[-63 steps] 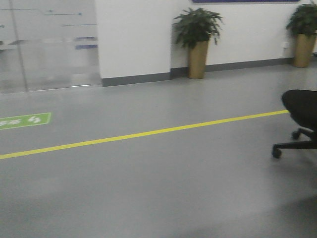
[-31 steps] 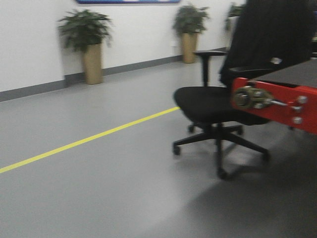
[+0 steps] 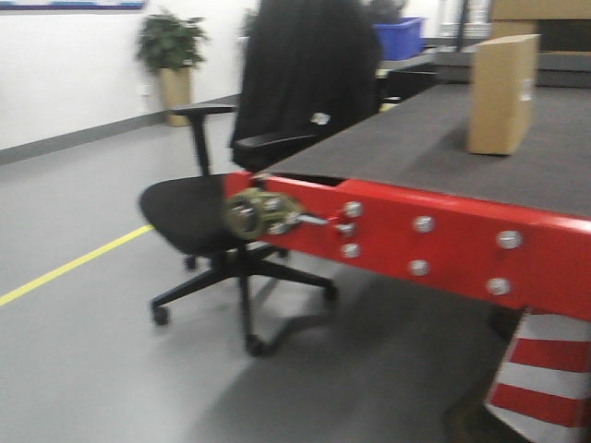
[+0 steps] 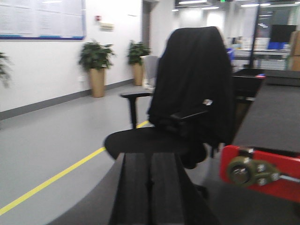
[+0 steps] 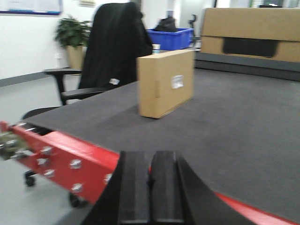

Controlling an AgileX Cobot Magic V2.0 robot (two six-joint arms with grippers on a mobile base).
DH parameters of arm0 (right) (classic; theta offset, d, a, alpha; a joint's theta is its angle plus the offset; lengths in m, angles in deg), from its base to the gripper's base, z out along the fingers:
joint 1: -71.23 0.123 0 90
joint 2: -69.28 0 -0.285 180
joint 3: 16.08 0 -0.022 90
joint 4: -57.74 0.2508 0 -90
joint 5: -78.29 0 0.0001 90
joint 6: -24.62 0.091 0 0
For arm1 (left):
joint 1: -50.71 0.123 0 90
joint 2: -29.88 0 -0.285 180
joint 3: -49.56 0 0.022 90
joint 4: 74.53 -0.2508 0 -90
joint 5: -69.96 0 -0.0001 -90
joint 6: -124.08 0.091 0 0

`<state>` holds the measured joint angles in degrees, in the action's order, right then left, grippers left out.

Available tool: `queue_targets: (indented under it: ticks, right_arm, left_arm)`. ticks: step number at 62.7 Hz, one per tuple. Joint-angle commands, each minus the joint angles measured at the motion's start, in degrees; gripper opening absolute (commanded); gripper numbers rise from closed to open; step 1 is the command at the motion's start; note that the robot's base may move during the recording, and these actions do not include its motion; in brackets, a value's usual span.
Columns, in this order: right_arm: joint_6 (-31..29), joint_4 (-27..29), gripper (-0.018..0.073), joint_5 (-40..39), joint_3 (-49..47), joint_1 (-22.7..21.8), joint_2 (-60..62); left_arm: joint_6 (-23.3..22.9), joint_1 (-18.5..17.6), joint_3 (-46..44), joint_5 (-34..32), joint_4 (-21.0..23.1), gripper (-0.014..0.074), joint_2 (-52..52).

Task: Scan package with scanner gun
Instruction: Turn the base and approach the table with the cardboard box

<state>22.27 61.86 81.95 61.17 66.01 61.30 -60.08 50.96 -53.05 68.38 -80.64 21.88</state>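
Note:
The package is a small plain brown box standing upright on the dark table top, with a white label on its side; it also shows in the front view. My right gripper is shut and empty, short of the table's red edge, well in front of the package. My left gripper is shut and empty, facing the black office chair. The scanner gun is out of view.
The table has a red front rail with bolts and a green-grey fitting. The chair stands at the table's left corner. A larger cardboard box with a dark panel and a blue bin sit at the back. A red-white striped post stands below the rail.
The front view has swung to the right: from bare floor and plants to the chair, then to the red-edged table with the package on it.

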Motion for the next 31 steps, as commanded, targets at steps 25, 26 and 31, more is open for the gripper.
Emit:
queue_targets:
  ticks: [25,26,31]
  right_arm:
    - [-0.2,0.0,-0.0162,-1.2,0.0,0.1,0.2]
    - [-0.2,0.0,-0.0162,-1.2,0.0,0.1,0.2]
    - [-0.2,0.0,-0.0162,-1.2,0.0,0.1,0.2]
  left_arm:
    - [0.1,0.1,-0.2,-0.8,0.2,-0.0111,0.2]
    - [0.1,0.1,-0.2,-0.8,0.2,-0.0111,0.2]
    - [0.1,0.1,-0.2,-0.8,0.2,-0.0111,0.2]
